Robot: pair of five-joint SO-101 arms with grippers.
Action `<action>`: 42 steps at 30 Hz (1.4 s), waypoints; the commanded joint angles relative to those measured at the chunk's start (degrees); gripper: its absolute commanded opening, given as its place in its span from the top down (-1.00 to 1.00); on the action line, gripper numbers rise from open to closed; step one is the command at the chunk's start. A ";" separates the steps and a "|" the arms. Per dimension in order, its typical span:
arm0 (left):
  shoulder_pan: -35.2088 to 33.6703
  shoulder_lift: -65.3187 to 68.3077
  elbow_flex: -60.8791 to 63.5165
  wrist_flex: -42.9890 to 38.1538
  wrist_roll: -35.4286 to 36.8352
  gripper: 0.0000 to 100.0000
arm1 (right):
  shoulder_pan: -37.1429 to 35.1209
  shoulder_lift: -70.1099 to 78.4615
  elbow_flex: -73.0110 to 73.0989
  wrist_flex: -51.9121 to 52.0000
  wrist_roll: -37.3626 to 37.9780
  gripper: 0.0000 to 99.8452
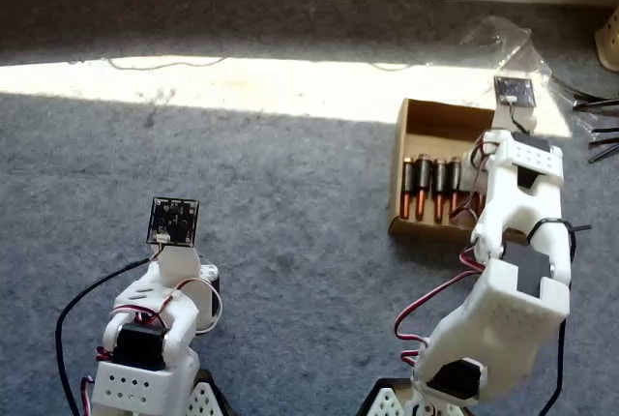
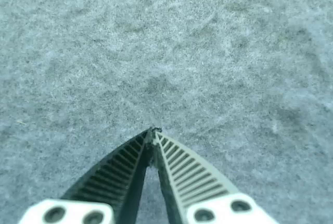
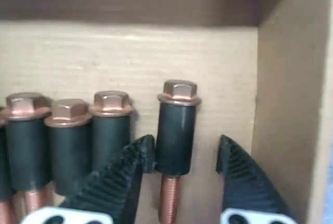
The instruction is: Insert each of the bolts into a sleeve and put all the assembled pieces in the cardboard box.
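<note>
Cardboard box (image 3: 281,104): plain brown walls, no print that can be read.
Bolts (image 3: 179,92): copper heads, no number or mark to read.
Sleeves (image 3: 176,135): plain black, no label.
Arm shells (image 1: 513,310): white, no lettering to read.
Circuit boards (image 1: 174,221): any marks are too small to read.

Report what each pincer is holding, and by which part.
Nothing is held. The left pincer is shut, empty, over the carpet. The right pincer is open in the cardboard box, jaws straddling the sleeve of the end bolt, not clamping it.
</note>
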 commanded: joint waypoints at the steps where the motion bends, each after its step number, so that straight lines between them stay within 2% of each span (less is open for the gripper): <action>1: 0.92 -0.40 1.36 0.18 0.09 0.99 | -2.15 -5.05 -1.98 2.68 0.53 0.56; 16: 0.84 -0.40 1.27 -0.26 0.35 0.99 | -8.22 -28.88 -1.63 14.90 0.18 0.56; 19: -0.22 -0.40 1.27 -0.26 0.44 0.99 | -9.36 -33.80 -1.54 16.22 0.18 0.68; 24: -7.16 -0.40 1.27 -0.26 0.44 0.99 | -11.38 -41.19 -1.45 20.26 0.18 1.00; 34: -9.10 -0.40 1.27 3.16 0.26 0.99 | -18.33 -57.89 -1.45 28.53 0.18 0.99; 42: -9.36 -0.40 1.27 5.54 0.26 0.99 | -20.09 -73.98 -1.19 34.15 0.18 0.99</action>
